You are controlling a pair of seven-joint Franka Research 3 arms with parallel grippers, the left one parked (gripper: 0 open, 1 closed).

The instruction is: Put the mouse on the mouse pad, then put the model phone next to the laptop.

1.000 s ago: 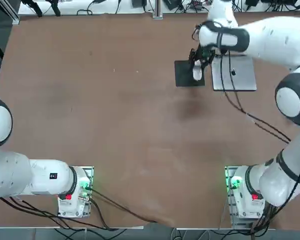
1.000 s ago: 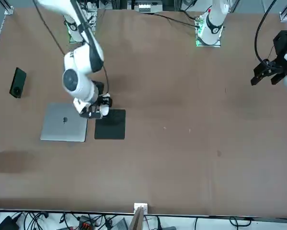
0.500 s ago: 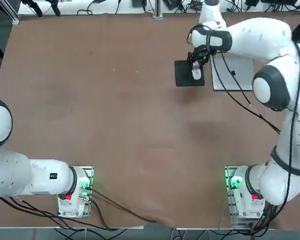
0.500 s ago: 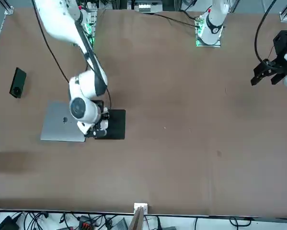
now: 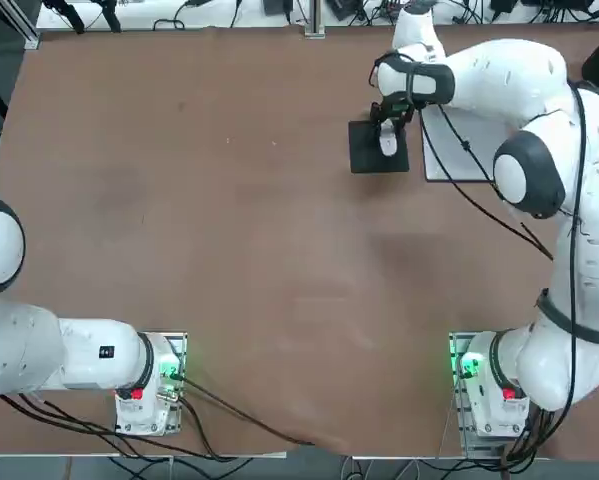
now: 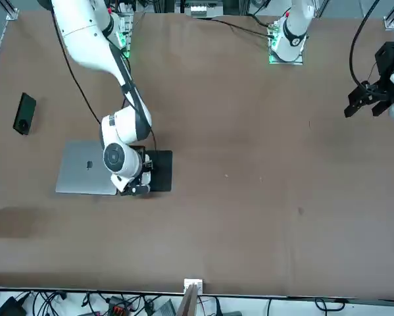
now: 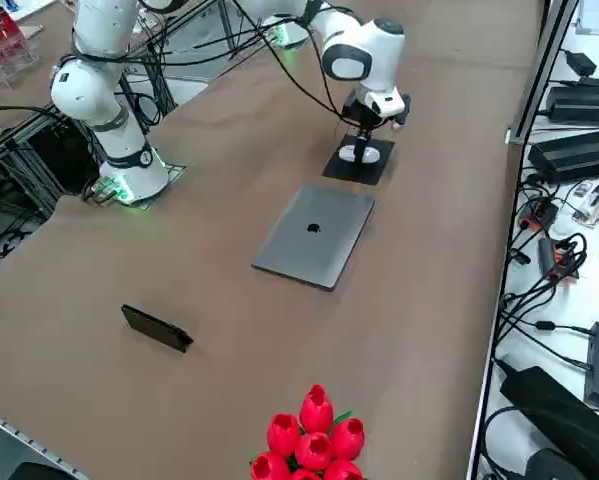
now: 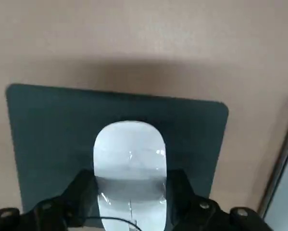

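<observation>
The white mouse (image 5: pixel 386 143) (image 7: pixel 354 153) (image 8: pixel 129 154) lies over the middle of the black mouse pad (image 5: pixel 362 158) (image 6: pixel 161 170) (image 7: pixel 365 170) (image 8: pixel 47 125). My right gripper (image 5: pixel 387 128) (image 7: pixel 362 140) (image 8: pixel 129 185) stands directly above it, its fingers (image 8: pixel 82 188) pressed against both sides of the mouse. In the front view the wrist hides the mouse. The silver laptop (image 5: pixel 464 165) (image 6: pixel 85 168) (image 7: pixel 314 235) lies closed right beside the pad. The model phone (image 6: pixel 24 113) (image 7: pixel 157 327) lies flat well beyond the laptop, toward the robot's right, out of the top view.
Red artificial tulips (image 7: pixel 314 440) stand near the table's corner past the phone. Black boxes and cables (image 7: pixel 579 100) crowd the shelf beyond the table's far edge. Bare brown tabletop (image 5: pixel 229 230) spreads to the left of the pad.
The right arm has swung its elbow and wrist round over the laptop. The gripper, still on the mouse, came down toward the pad.
</observation>
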